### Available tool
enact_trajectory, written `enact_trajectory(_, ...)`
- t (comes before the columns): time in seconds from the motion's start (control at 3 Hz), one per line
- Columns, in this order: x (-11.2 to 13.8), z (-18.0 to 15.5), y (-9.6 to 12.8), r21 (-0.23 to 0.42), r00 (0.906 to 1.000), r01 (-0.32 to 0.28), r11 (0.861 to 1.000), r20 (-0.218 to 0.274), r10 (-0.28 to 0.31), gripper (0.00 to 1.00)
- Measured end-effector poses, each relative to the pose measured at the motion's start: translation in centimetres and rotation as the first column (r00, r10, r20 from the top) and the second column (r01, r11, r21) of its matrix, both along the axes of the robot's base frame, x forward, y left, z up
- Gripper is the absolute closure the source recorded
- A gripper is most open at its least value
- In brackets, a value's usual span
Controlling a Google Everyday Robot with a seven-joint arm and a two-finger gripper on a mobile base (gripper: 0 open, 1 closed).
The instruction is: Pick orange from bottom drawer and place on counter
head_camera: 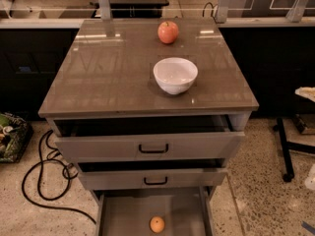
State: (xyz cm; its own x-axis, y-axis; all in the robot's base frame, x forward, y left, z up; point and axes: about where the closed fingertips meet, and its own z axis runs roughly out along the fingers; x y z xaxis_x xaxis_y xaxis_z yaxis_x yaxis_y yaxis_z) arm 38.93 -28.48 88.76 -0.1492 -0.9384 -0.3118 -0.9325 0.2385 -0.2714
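The orange (157, 224) lies on the grey floor of the open bottom drawer (123, 218), near its middle, at the bottom of the view. The counter (103, 77) is the glossy brown-grey top of the cabinet. My gripper (306, 93) shows only as a pale piece at the right edge of the view. It is level with the counter's front edge, well to the right of the cabinet and far above the orange. It holds nothing that I can see.
A white bowl (175, 74) stands on the counter right of centre, with a reddish apple (168, 32) behind it. The two upper drawers (150, 146) are partly pulled out above the bottom one. Black cables (47, 173) lie on the floor at left. A black stand (285, 146) is at right.
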Motion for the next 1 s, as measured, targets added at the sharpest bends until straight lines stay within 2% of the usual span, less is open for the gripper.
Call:
enact_trajectory(0.33,-0.5,-2.0,-0.7,-0.028,0.9990,0.022,0.999,-0.039,-0.023,0.00)
enact_trajectory(0.67,-1.4,-4.5,-1.2,-0.003,0.9966,0.044,0.999,-0.070,-0.044,0.00)
enact_trajectory(1.0,-2.7,-8.3,-0.3,0.080,0.9933,0.047,0.996,-0.109,-0.038,0.00)
